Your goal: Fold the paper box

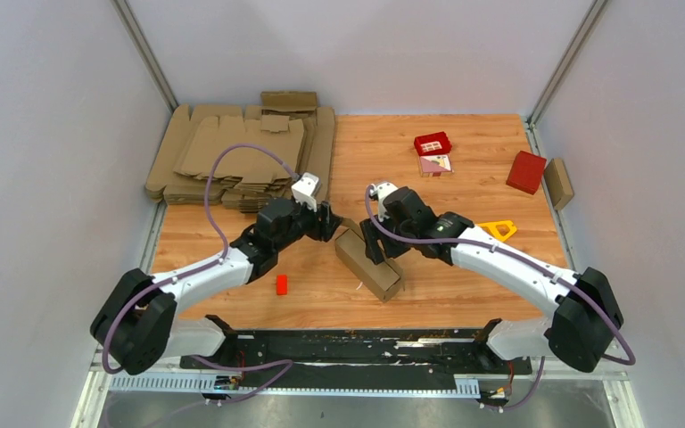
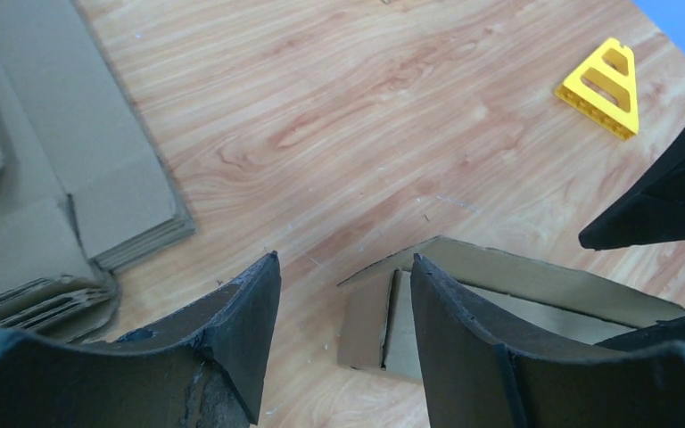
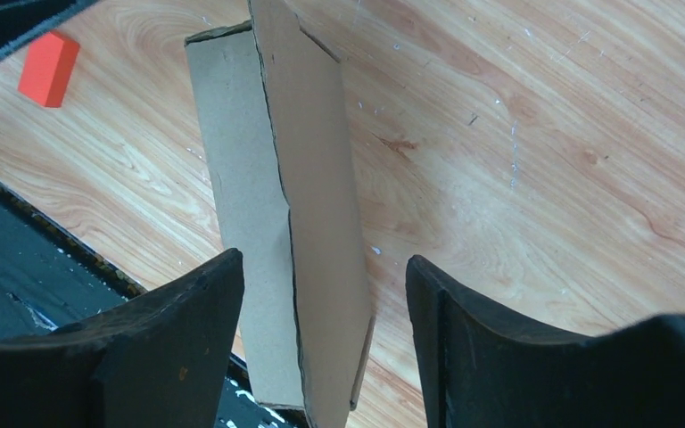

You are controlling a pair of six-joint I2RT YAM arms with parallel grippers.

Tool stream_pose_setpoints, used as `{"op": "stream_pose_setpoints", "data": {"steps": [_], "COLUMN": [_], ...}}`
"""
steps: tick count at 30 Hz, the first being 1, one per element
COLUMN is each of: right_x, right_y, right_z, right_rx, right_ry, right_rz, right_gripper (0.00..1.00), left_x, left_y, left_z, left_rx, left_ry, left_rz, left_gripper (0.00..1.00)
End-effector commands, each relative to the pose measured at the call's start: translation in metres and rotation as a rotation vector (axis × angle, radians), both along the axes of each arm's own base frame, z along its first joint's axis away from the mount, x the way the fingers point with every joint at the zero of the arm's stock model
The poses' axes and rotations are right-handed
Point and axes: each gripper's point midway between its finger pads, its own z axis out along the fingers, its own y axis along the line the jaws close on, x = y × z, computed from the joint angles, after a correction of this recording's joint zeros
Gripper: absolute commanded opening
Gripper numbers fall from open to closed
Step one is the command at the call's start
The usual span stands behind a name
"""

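Note:
The paper box [image 1: 367, 261] is a brown oblong cardboard piece lying near the middle of the table, with its far end flap standing open. My left gripper [image 1: 328, 223] is open and empty at that far end. In the left wrist view the open end of the box [image 2: 370, 316] lies just ahead of the open left gripper [image 2: 343, 276]. My right gripper [image 1: 373, 245] is over the box from the right. In the right wrist view the right gripper [image 3: 325, 276] is open and straddles the box [image 3: 294, 205], with a gap only on the right side.
A pile of flat cardboard blanks [image 1: 241, 156] lies at the back left, and shows in the left wrist view [image 2: 36, 178]. A small red block [image 1: 281, 284] lies front left of the box. A yellow triangle [image 1: 498, 229], two red boxes [image 1: 433, 143] [image 1: 525, 171] and a small brown box [image 1: 558, 183] lie at the right.

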Motion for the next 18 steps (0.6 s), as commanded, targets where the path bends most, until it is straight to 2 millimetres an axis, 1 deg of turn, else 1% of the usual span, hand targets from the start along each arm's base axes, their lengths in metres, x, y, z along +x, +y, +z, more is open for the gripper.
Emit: {"op": "stream_pose_setpoints", "data": {"steps": [1,8,12,16,18], "right_x": [0.008,0.007,0.006,0.004,0.003], "right_y": [0.006,0.007,0.006,0.006,0.007], "right_z": [-0.001,-0.014,-0.016,-0.019,-0.02], "right_rx": [-0.027,-0.078,-0.087,-0.093,-0.09], "right_ry": [-0.04,-0.026,-0.023,-0.017,-0.013], "right_rz": [-0.014,-0.011,-0.011,-0.006,0.001], "right_gripper": [0.64,0.57,0.5,0.46,0.46], "left_x": [0.004,-0.003,-0.003,-0.003,-0.004], "left_y": [-0.02,-0.031,-0.034,-0.038,-0.039], "left_z": [0.015,0.011,0.007,0.004,0.004], "left_rx": [-0.029,-0.034,-0.027,-0.02,-0.02], "left_ry": [-0.063,-0.067,-0.06,-0.041,-0.037], "left_rz": [-0.098,-0.181,-0.195,-0.216,-0.224], "left_gripper": [0.62,0.6,0.59,0.51,0.48]}}
